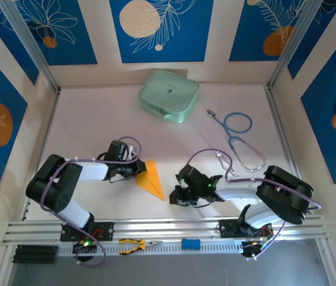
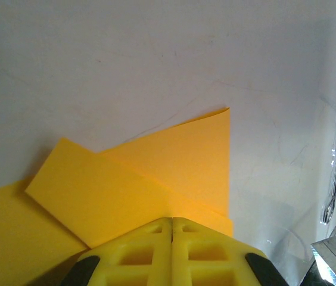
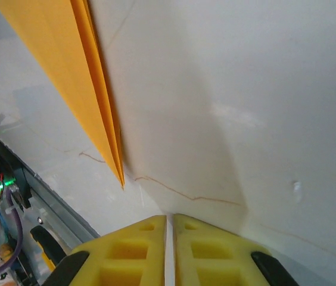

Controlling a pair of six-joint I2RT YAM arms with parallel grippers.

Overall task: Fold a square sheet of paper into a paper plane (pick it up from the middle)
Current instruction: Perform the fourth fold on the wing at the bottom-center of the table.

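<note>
Paper plane (image 1: 151, 179) lies flat on the counter by the near edge, between the arms. Left tool (image 2: 171, 221) is pressed together with its tips on the paper, probably pinning it; can't tell if a layer is pinched. Right tool (image 3: 170, 221) is barely parted and empty, near the plane's tip.
</note>
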